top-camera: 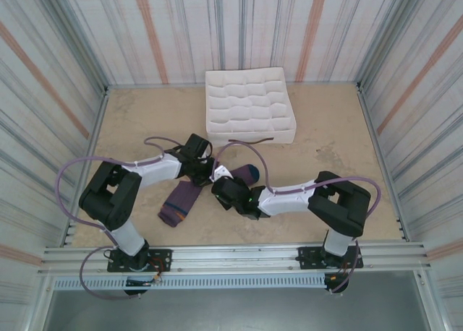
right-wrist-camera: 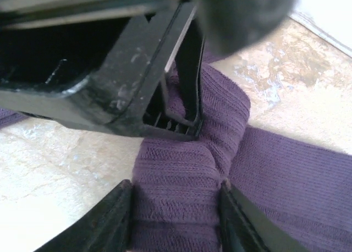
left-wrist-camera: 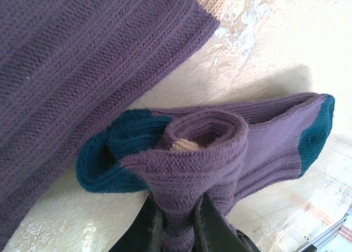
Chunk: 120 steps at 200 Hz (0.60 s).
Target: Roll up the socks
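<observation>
Striped corrugated metal walls (top-camera: pixel 65 49) close in a mottled beige table (top-camera: pixel 340 136) on three sides, and a silver slotted rail (top-camera: pixel 231 255) runs along its near edge. The black-and-white left arm (top-camera: pixel 119 194) and right arm (top-camera: pixel 340 201) both reach in toward the middle of the table, and their heads meet there almost nose to nose. Thin purple cables (top-camera: pixel 72 168) loop off each arm.

At the far side, close beside the left gripper, sits a white fabric box with a grid of compartments (top-camera: pixel 253 138).

A flat purple ribbed sock (top-camera: pixel 181 201) lies on the table under the left arm's forearm, which covers its far end from above. In the left wrist view it fills the upper left, with a pale orange end at the top (left-wrist-camera: pixel 82 70).

Just beside it is a half-rolled purple sock with teal patches (top-camera: pixel 246 174), its teal-tipped end pointing away from the arms. The coil stands open-ended toward the left wrist camera (left-wrist-camera: pixel 209 142).

The left gripper (top-camera: pixel 210 173) is closed tight, its dark fingers (left-wrist-camera: pixel 148 230) pinching a fold of that coil. The right gripper (right-wrist-camera: pixel 176 219) comes from the opposite side. Its fingers (right-wrist-camera: pixel 110 219) press on both flanks of the roll, and the left gripper's black body blocks the view just above.
</observation>
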Each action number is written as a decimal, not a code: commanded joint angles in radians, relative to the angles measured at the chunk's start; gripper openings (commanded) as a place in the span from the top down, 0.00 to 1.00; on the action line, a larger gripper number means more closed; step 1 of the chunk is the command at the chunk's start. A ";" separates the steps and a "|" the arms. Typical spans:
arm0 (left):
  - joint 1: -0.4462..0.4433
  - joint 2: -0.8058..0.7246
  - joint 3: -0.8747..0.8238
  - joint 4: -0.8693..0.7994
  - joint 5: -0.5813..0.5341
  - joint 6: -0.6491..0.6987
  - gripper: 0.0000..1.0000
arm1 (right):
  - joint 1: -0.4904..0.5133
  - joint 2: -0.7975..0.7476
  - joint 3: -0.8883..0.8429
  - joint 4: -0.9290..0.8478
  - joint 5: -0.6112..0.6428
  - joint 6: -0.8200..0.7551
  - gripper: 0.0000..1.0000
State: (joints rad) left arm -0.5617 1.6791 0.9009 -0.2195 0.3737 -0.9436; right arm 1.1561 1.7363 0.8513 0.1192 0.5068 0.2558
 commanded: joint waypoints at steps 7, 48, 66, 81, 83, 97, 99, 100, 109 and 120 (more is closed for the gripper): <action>0.013 -0.028 -0.028 -0.024 0.009 -0.010 1.00 | 0.007 0.040 0.034 0.010 0.034 0.019 0.84; 0.041 -0.059 -0.070 0.025 0.037 -0.025 0.75 | 0.007 0.056 0.036 0.013 0.041 0.092 1.00; 0.054 -0.075 -0.079 0.043 0.048 -0.034 0.62 | 0.000 0.056 0.011 0.054 0.016 0.138 1.00; 0.064 -0.092 -0.088 0.060 0.063 -0.047 0.52 | -0.007 0.057 -0.014 0.092 -0.008 0.184 1.00; 0.065 -0.093 -0.088 0.062 0.064 -0.047 0.51 | -0.008 0.059 -0.019 0.095 -0.013 0.190 1.00; 0.073 -0.108 -0.084 0.059 0.069 -0.045 0.48 | -0.024 0.056 -0.048 0.135 -0.056 0.233 1.00; 0.074 -0.110 -0.083 0.058 0.071 -0.044 0.48 | -0.028 0.056 -0.054 0.141 -0.063 0.239 1.00; 0.074 -0.112 -0.083 0.057 0.070 -0.044 0.48 | -0.029 0.055 -0.057 0.144 -0.066 0.243 1.00; 0.078 -0.122 -0.080 0.054 0.074 -0.041 0.47 | -0.043 0.050 -0.083 0.181 -0.102 0.270 1.00; 0.079 -0.138 -0.080 0.052 0.072 -0.041 0.45 | -0.061 0.040 -0.119 0.215 -0.129 0.309 1.00</action>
State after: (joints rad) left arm -0.4915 1.6024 0.8242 -0.1669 0.4263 -0.9779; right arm 1.1316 1.7687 0.8082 0.2756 0.4660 0.4381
